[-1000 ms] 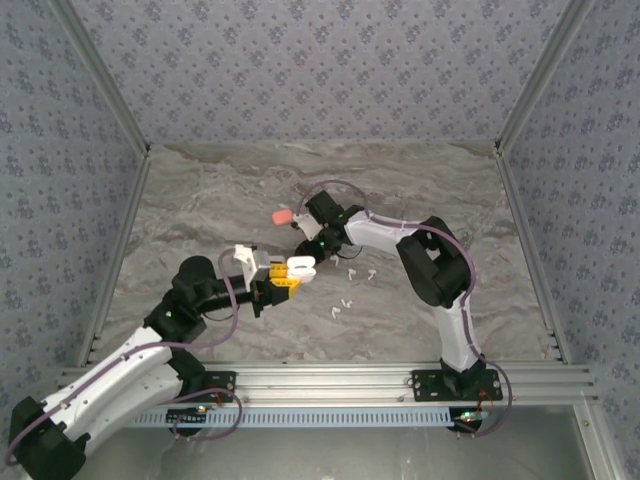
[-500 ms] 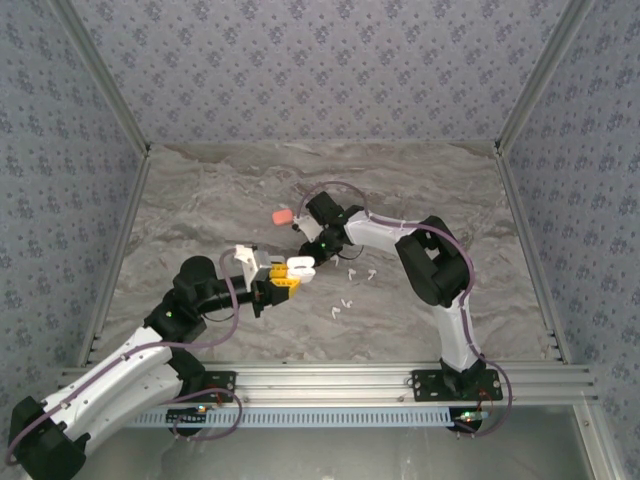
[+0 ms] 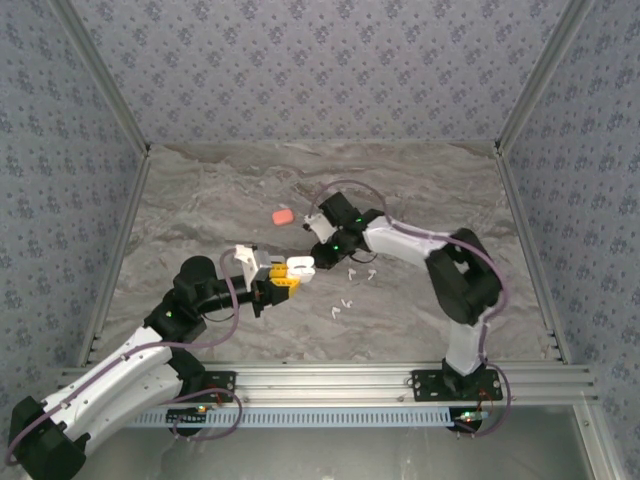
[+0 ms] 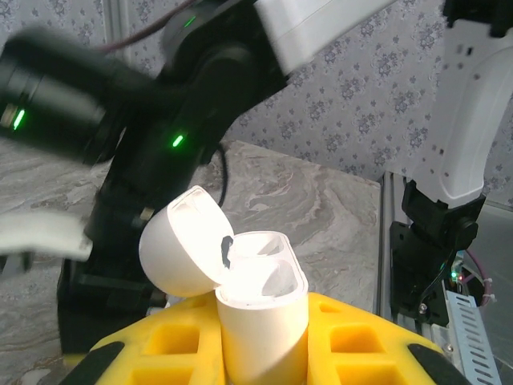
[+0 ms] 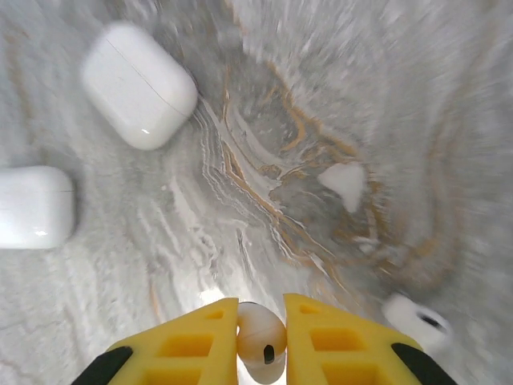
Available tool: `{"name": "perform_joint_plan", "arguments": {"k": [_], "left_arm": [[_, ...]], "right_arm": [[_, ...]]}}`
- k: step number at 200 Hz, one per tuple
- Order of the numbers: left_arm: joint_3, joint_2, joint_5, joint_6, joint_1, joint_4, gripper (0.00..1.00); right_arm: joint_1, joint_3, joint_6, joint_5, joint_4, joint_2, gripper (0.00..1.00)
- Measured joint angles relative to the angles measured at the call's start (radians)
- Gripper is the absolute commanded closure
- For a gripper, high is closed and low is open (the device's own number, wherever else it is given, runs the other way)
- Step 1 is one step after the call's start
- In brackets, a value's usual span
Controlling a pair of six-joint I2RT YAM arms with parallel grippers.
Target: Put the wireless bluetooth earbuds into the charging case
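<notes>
Earbuds (image 3: 346, 302) are scattered loose on the bench (image 3: 200, 200) between the two arms, so the task is judged to be at an early stage. One white earbud (image 5: 262, 335) is pinched between the closed yellow fingers of the right claw (image 5: 261, 311) and held above the marble surface. The charging case (image 4: 260, 301) is clamped upright in the closed left claw (image 3: 281, 281), near the right claw, with its lid (image 4: 186, 253) flipped open. Whether either socket of the case is filled cannot be told, since the inside is washed out by glare. The held earbud is not yet lowered in, and the loose ones are not yet picked up. Two closed white cases (image 5: 140, 84) are seen on the bench below the right claw. A small coral item (image 3: 282, 215) farther back cannot be identified. Two other earbuds in the right wrist view are too blurred for their shape to be made out.
</notes>
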Motion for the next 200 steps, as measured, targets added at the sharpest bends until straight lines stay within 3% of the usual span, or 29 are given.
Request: {"name": "perform_joint_plan", "arguments": {"k": [52, 94, 138, 200], "left_arm": [[-0.010, 0.035, -0.005, -0.001, 0.000, 0.023, 1.00], [-0.009, 0.111, -0.004, -0.003, 0.000, 0.034, 1.00], [-0.007, 0.165, -0.003, -0.008, 0.000, 0.043, 1.00], [0.012, 0.188, 0.008, -0.020, 0.000, 0.071, 1.00]], "right_arm": [[-0.005, -0.130, -0.018, 0.060, 0.026, -0.449, 0.79], [0.046, -0.175, -0.048, 0.078, 0.043, -0.651, 0.79], [0.156, -0.223, -0.087, 0.082, 0.101, -0.745, 0.79], [0.225, -0.277, -0.105, 0.086, 0.194, -0.729, 0.79]]}}
